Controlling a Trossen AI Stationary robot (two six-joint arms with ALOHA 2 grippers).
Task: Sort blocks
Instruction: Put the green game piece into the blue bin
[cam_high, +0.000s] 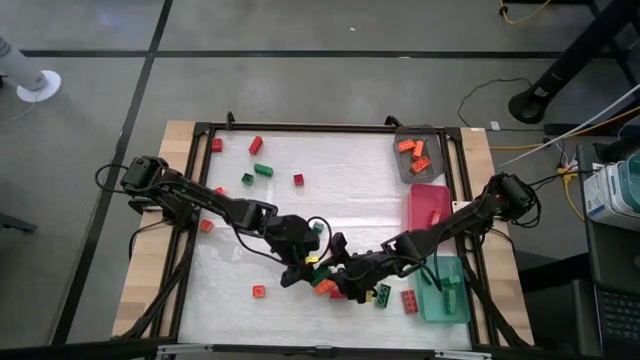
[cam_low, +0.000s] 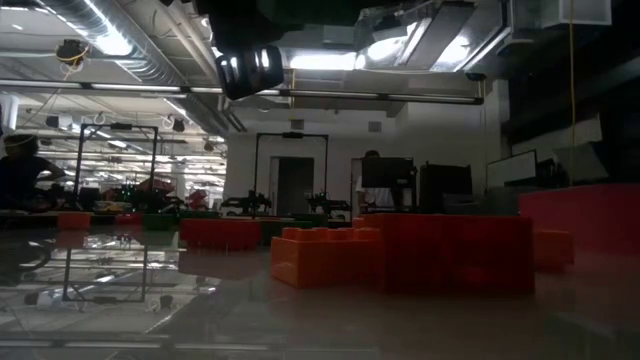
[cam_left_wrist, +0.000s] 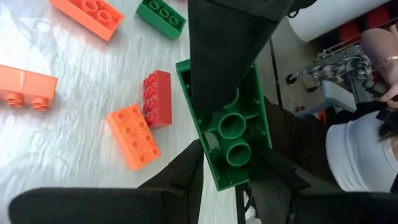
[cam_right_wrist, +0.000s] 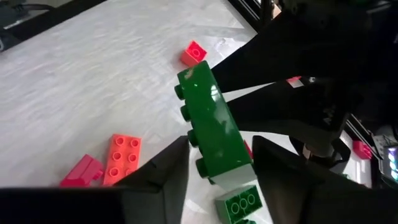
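Left wrist view: left pincer (cam_left_wrist: 227, 177) clamps a long green block (cam_left_wrist: 227, 127); right pincer (cam_right_wrist: 221, 165) brackets it, grip uncertain.

A: Floor (cam_high: 300, 30) grey, dark seams; black stand base (cam_high: 527, 104) with cables. Ceiling?
B: Exposed ducts (cam_low: 150, 40), strip lights (cam_low: 110, 42); possibly a doorway (cam_low: 291, 185) far back.
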